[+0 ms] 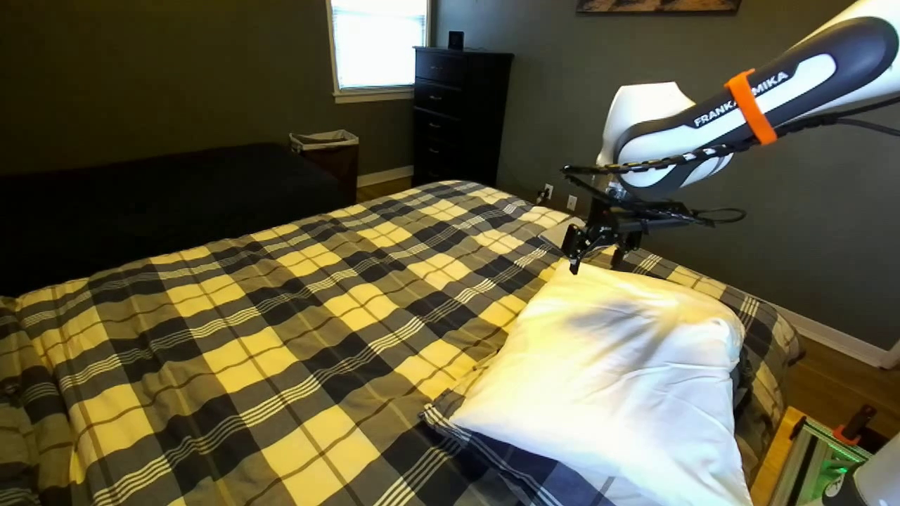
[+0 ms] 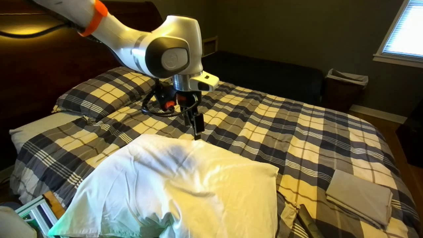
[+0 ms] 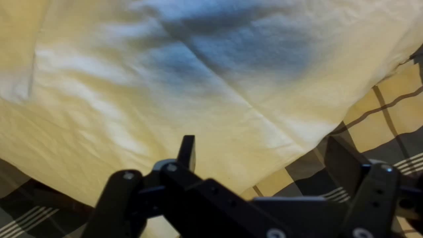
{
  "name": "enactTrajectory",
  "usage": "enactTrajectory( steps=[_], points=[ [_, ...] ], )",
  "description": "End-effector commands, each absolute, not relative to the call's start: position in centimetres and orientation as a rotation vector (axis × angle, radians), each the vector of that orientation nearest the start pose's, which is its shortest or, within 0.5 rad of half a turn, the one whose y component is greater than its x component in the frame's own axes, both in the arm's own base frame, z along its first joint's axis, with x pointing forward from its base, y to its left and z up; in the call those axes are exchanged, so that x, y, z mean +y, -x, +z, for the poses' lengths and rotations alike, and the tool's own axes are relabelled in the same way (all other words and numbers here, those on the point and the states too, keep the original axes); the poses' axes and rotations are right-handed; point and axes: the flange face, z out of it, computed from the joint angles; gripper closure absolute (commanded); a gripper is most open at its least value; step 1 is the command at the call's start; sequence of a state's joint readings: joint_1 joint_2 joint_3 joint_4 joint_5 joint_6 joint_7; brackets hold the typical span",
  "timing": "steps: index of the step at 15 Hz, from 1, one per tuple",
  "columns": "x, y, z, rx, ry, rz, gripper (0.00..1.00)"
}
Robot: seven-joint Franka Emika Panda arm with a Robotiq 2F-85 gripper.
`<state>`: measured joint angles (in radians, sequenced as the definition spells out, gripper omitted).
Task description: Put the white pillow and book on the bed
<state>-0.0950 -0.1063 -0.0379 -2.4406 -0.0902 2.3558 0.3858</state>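
The white pillow (image 2: 198,195) is right up front in an exterior view — just the one, puffed and creased, lying on the one bed (image 1: 295,337) toward its side. Its widest visible stretch runs left to right there, one corner jabbing right, another down to the lower left; the bottom edge runs out of frame, so the true long axis I can't call. Some plaid fabric (image 1: 534,465) peeps out beneath; pillow or cover, can't tell. One folded cloth (image 2: 359,197), flat and pale grey, lies on the bed well apart, its long side slanting from upper left to lower right. Between the two, one narrow dark thing (image 2: 309,221), too cut off to name. Up by the headboard (image 2: 39,76), one plaid pillow (image 2: 105,92). And here's the tool (image 3: 262,148) — two fingers (image 3: 188,148) spread wide at the white pillow's edge, one over the pillow, one over the bed in the wrist view; touching or just clear, I can't make out. Beyond the bed: one dresser (image 1: 460,119), one hamper (image 2: 343,89).
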Motion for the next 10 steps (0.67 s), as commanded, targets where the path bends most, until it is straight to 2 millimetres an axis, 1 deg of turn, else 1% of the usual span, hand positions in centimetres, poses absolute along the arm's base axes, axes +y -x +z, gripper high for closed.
enactTrajectory(
  steps=[1, 4, 10],
  points=[
    [-6.1, -47.9, 30.2, 0.806, 3.127, 0.032, 0.00],
    [-5.9, -48.9, 27.4, 0.834, 3.152, 0.140, 0.00],
    [-5.2, -51.5, 22.5, 0.879, 3.223, 0.275, 0.00]
  ],
)
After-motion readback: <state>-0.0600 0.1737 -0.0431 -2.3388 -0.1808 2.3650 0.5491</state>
